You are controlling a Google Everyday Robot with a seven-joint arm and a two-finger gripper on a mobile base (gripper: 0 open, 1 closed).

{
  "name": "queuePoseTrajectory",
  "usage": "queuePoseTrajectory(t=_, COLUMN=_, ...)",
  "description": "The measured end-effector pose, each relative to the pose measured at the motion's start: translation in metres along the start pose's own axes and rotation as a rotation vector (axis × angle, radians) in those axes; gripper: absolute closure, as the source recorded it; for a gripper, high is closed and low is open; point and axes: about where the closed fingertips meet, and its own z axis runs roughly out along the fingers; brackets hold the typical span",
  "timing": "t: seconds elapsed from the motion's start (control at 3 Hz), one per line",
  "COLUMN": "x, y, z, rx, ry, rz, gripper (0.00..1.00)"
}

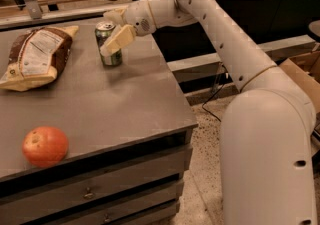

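Fingers apart, the robot's pincer straddles a green drinks can on the grey counter, near a brown snack bag.

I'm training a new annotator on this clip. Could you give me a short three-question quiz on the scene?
1. True or false: the gripper is at the green can, open, with one finger on each side of it.
2. Fill in: in the camera view, the snack bag lies to the ____ of the green can.
3. Which thing lies nearest the front edge of the table? A) the snack bag B) the red fruit C) the green can

Key: 1 true; 2 left; 3 B.
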Motion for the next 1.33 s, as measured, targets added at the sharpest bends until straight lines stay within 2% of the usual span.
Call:
queuePoseTrajectory(t=0.67, x=0.016, y=0.000, z=0.011, rx=-0.003, ry=-0.016, rz=0.035, gripper=0.00)
queuePoseTrajectory(t=1.33, x=0.026, y=-0.001, z=0.015, rx=-0.021, ry=-0.076, rz=0.079, gripper=0.00)
